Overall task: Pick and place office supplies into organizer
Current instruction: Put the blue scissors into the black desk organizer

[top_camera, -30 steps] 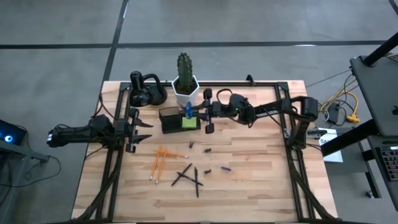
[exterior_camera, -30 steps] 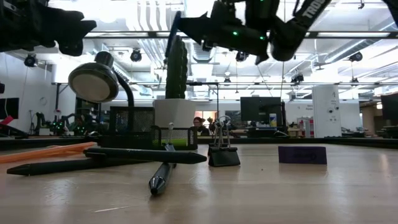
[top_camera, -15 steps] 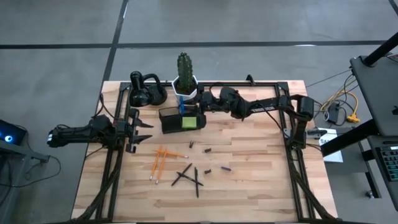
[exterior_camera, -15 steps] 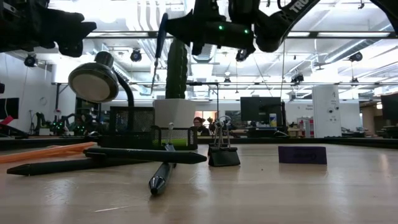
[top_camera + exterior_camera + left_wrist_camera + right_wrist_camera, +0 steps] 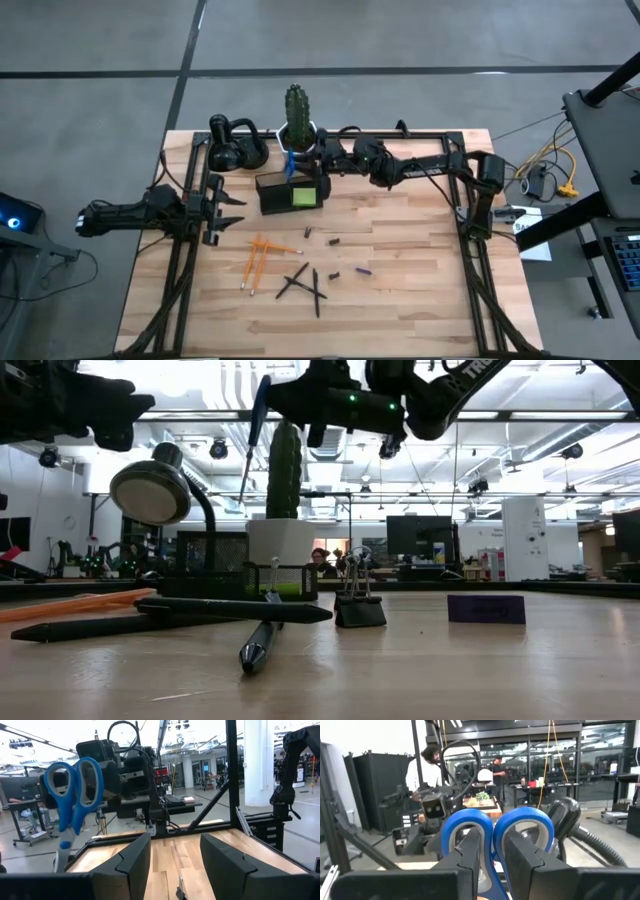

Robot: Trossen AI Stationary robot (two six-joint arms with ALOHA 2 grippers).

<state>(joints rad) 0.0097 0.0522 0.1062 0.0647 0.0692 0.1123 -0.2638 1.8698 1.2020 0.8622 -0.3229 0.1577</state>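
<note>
Blue-handled scissors (image 5: 290, 164) were gripped by the right hand (image 5: 322, 160), fingers closed on them, held above the organizer (image 5: 290, 192). Left hand (image 5: 228, 208) was parked left of the organizer, fingers spread, empty.

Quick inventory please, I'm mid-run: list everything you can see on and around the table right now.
scissors: one, blue handles, held in the air above the organizer
organizer: one, dark, back centre of table
sticky-note pad: one, lime green, in the organizer
pencils: a few, orange, front left of centre
pens: three, black, crossed at front centre
binder clips: three, black, mid table
cactus pot: one, white, behind organizer
desk lamp: one, black, back left
right end effector: shut on scissors
left end effector: open, waiting at left edge
</note>
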